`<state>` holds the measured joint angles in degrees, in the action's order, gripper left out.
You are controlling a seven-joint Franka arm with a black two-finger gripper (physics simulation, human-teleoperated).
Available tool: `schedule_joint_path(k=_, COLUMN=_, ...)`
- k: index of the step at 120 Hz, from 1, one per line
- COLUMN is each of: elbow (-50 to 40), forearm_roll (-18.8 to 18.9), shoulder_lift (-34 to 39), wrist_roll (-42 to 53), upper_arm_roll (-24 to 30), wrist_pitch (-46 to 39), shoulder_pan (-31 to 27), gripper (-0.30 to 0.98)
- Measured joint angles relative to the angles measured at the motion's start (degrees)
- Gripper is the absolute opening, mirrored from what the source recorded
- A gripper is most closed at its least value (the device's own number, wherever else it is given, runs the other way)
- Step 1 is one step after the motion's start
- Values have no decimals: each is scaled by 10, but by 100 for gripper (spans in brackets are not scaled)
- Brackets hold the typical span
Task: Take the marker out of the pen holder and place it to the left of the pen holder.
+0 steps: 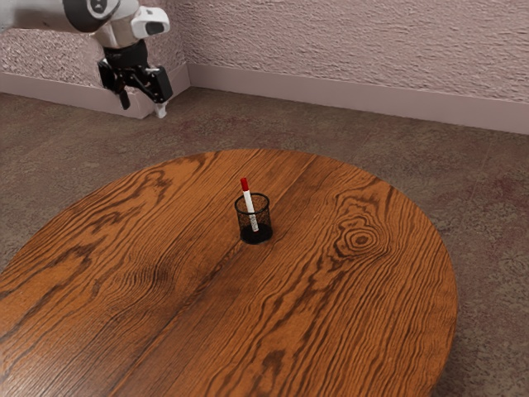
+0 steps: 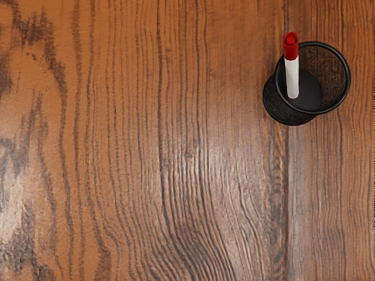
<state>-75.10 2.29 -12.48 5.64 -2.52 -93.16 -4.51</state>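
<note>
Red plastic-looking cap (image 1: 245,184) uppermost, the marker (image 1: 249,201) is seen in the exterior view leaning inside the black mesh pen holder (image 1: 264,220) on the wooden table (image 1: 165,314). The gripper (image 1: 143,105) is held high and well apart from both, its jaws parted, with nothing between them. In the wrist view, the cap is seen projecting past the rim (image 2: 350,79). A light, stiff, slightly slippery marker is to be expected; it is best pinched just below the cap and drawn out along its tilt, lest the light holder be tipped.

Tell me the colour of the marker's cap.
The cap is red, seen best in the wrist view.
</note>
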Motion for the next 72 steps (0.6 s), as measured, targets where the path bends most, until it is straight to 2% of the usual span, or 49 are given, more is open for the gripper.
schedule_joint_path(k=44, elbow=-23, forearm_roll=-2, shoulder_lift=-117, wrist_roll=13, upper_arm_roll=1, wrist_pitch=-68, shoulder_pan=1, gripper=69)
schedule_joint_path(k=60, elbow=-17, forearm_roll=-40, shoulder_lift=-170, wrist_roll=9, upper_arm_roll=-3, wrist_pitch=-115, shoulder_pan=-1, gripper=68)
schedule_joint_path(k=72, elbow=28, forearm_roll=-72, shoulder_lift=-216, wrist_roll=8, upper_arm_roll=-2, wrist_pitch=-156, shoulder_pan=-1, gripper=65)
